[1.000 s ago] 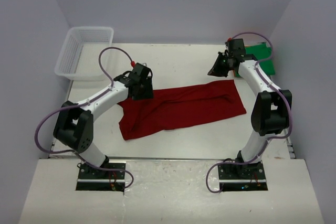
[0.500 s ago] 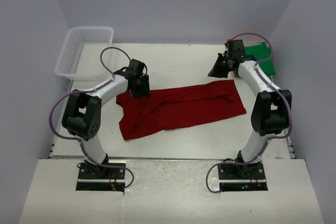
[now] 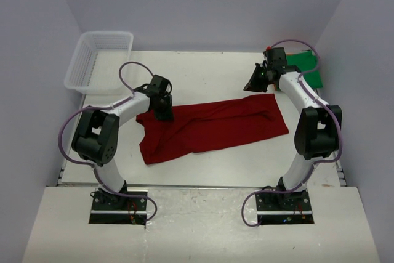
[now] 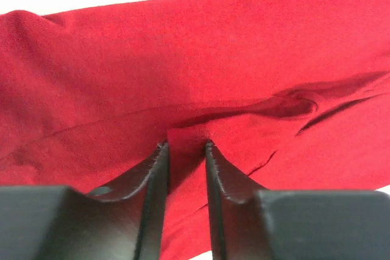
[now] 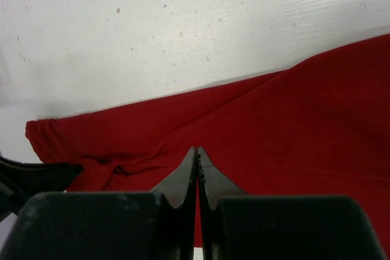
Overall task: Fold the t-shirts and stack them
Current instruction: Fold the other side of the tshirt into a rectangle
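Bare bench (image 3: 209, 69) runs across the far middle between the two arms, and a narrower strip lies along the near edge. The dark red t-shirt (image 3: 215, 124) spans the centre. The white mesh basket (image 3: 98, 60) blocks the far left corner, and the green t-shirt (image 3: 306, 66) covers the far right. Walls (image 3: 203, 4) close off three sides. The left end effector (image 3: 165, 114) presses on the red shirt's left end, and the right end effector (image 3: 252, 84) hangs near its far right corner.

Both arms are the same build: left arm (image 3: 120, 110) and right arm (image 3: 300, 93) have white tube links and chunky black joint housings. A purple cable (image 3: 131, 63) loops outside each. Black base plates (image 3: 104, 209). Left gripper (image 4: 186, 144) fingers are matte black and straight. Right gripper (image 5: 196, 150) fingers have fine-toothed inner edges.
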Tool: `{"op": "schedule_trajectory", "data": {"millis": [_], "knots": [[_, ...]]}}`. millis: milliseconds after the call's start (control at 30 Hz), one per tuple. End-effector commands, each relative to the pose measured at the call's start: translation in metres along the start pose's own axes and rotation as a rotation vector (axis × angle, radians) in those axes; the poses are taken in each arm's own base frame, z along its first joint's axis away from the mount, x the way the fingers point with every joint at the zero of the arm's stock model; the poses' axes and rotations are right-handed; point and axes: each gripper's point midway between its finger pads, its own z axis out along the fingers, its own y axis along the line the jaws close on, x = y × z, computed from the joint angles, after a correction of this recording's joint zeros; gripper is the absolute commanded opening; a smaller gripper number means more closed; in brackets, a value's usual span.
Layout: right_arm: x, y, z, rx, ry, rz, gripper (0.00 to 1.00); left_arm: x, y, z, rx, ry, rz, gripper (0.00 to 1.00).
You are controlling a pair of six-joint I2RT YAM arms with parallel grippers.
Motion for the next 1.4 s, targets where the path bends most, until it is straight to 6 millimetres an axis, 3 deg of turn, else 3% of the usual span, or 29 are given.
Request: {"op": "schedule_trajectory", "data": {"millis": [0,67,200,400,500,733,900,1000,1100,1167,1233,1267,1333,1367], "knots": [[-0.003,0.007,-0.001,-0.023,-0.019,-0.023,0.0,-0.014,-0.012,-0.017,0.059,-0.068,0.032,0.24],[-0.003,0.007,-0.001,-0.025,-0.018,-0.023,0.0,-0.018,-0.013,-0.02,0.061,-0.08,0.035,0.16],[-0.001,0.008,0.001,-0.023,-0.013,-0.027,0.0,-0.018,-0.019,-0.026,0.091,-0.089,0.039,0.12],[0.001,0.008,0.006,-0.014,-0.002,-0.032,0.0,0.0,-0.03,-0.039,0.124,-0.091,0.056,0.07],[0.002,0.01,0.008,-0.013,0.0,-0.035,0.0,0.024,-0.042,-0.043,0.16,-0.065,0.074,0.08],[0.005,0.011,0.011,-0.008,0.012,-0.04,0.0,0.088,-0.051,-0.039,0.191,0.013,0.104,0.15],[0.005,0.011,0.012,0.002,0.016,-0.05,0.0,0.116,-0.064,-0.038,0.211,0.032,0.167,0.33],[0.005,0.01,0.012,0.012,0.013,-0.055,0.0,0.111,-0.071,-0.049,0.203,-0.011,0.205,0.42],[0.005,0.009,0.012,0.02,0.011,-0.06,0.0,0.09,-0.076,-0.067,0.189,-0.08,0.221,0.48],[0.009,0.005,0.015,0.046,0.03,-0.068,0.0,0.072,-0.083,-0.079,0.178,-0.131,0.219,0.51],[0.014,0.007,0.015,0.067,0.049,-0.085,0.0,0.046,-0.075,-0.088,0.072,-0.199,0.206,0.51],[0.018,0.007,0.017,0.074,0.061,-0.093,0.0,0.036,-0.072,-0.091,0.041,-0.221,0.195,0.5],[0.03,0.015,0.018,0.083,0.082,-0.123,0.0,0.018,-0.071,-0.092,0.003,-0.24,0.176,0.36],[0.036,0.015,0.019,0.093,0.091,-0.132,0.0,0.01,-0.063,-0.083,-0.018,-0.224,0.15,0.24]]}}
